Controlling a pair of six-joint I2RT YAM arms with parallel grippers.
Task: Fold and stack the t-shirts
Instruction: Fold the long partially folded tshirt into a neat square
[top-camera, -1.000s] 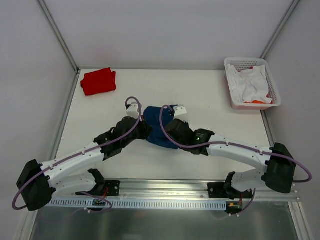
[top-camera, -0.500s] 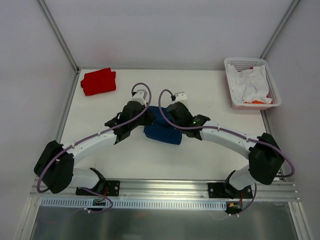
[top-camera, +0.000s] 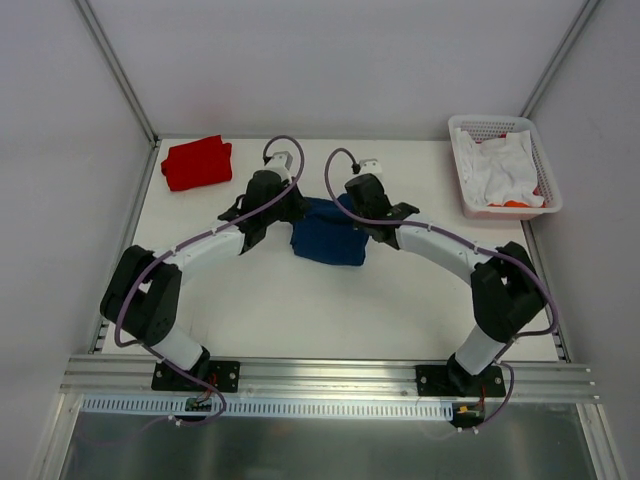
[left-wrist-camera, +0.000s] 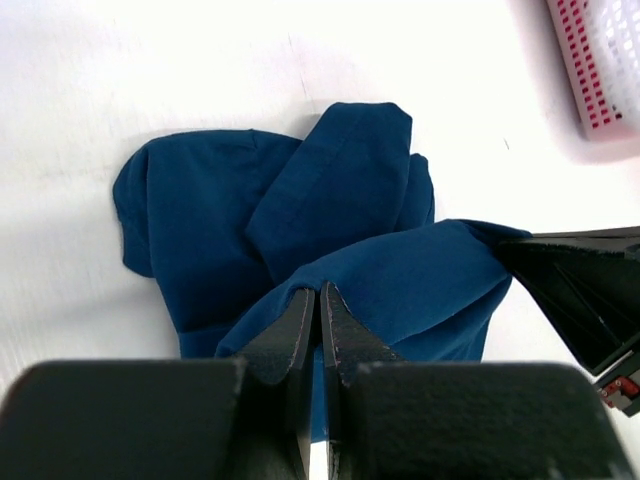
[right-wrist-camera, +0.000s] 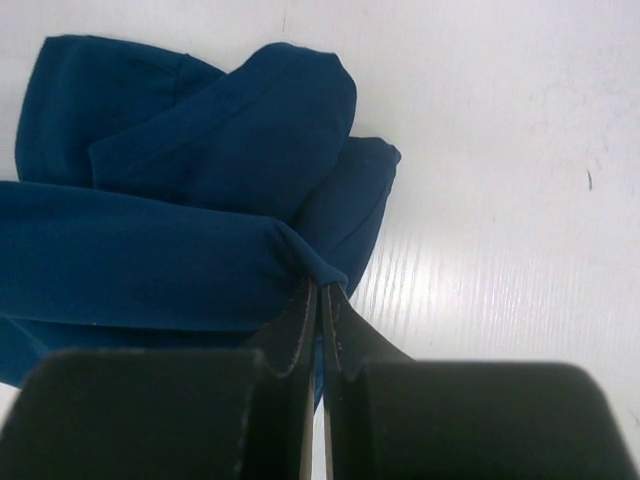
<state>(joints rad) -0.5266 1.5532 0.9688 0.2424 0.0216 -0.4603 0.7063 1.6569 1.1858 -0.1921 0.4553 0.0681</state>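
The navy blue t-shirt (top-camera: 328, 234) lies bunched and partly folded at the table's middle, print hidden. My left gripper (top-camera: 296, 208) is shut on its left edge, and my right gripper (top-camera: 352, 212) is shut on its right edge. In the left wrist view the gripper (left-wrist-camera: 320, 292) pinches a fold of navy cloth (left-wrist-camera: 300, 210). In the right wrist view the gripper (right-wrist-camera: 320, 288) pinches a corner of the navy cloth (right-wrist-camera: 180, 200). The red t-shirt (top-camera: 197, 162) lies folded at the far left corner.
A white basket (top-camera: 470, 190) holding white and orange cloth stands at the far right; its red-edged corner (left-wrist-camera: 600, 70) shows in the left wrist view. The table (top-camera: 250, 310) has metal frame posts at its back corners.
Both grippers have moved away from me toward the back of the table, carrying the navy shirt's near edge over; the shirt now lies farther back.
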